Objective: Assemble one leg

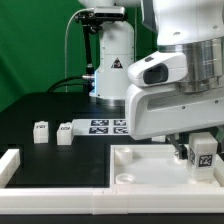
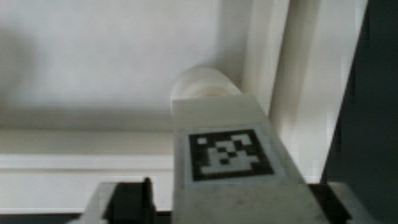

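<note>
My gripper (image 1: 198,158) is closing around a leg (image 1: 205,152), a small white block with a black-and-white tag, over the exterior view's right part of the large white panel (image 1: 140,165). In the wrist view the leg (image 2: 222,110) stands between my two dark fingers (image 2: 128,200), tag facing the camera, its rounded tip close to the panel's raised edge (image 2: 285,60). I cannot tell whether the tip touches the panel. Two more legs (image 1: 41,131) (image 1: 65,132) lie on the black table at the exterior view's left.
The marker board (image 1: 105,126) lies behind the panel, in front of the arm's white base (image 1: 112,60). A white corner bracket (image 1: 10,165) sits at the exterior view's lower left. A green curtain closes the back.
</note>
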